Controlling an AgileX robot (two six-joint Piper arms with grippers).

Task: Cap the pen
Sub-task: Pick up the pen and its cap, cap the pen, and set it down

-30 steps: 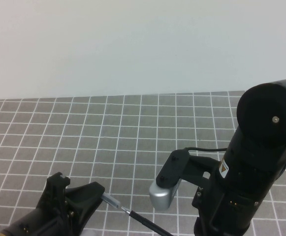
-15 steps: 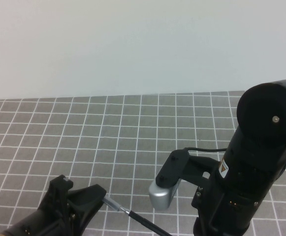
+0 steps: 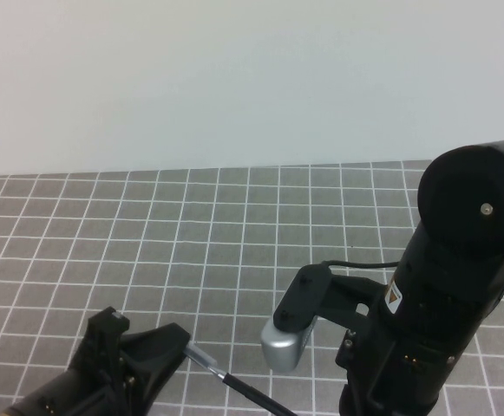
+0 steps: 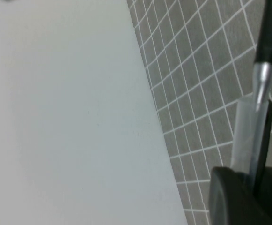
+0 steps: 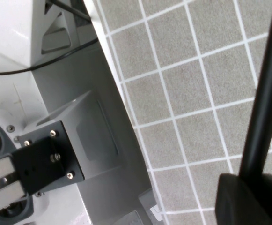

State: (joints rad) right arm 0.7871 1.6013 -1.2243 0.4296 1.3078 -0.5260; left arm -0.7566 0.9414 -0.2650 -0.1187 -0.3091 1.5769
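While left gripper (image 3: 175, 345) clenched the cap (image 3: 201, 357) and right gripper (image 5: 248, 190) the pen (image 3: 253, 393) at the near edge
Slight tilt risked jamming the tip on the cap's rim.

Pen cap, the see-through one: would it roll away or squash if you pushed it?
The cap looks like thin clear plastic, so it is probably light and a bit squashy. It seems round, so it might roll if dropped. The left gripper, low on the left, pinches it; the right gripper, low on the right, holds the pen.
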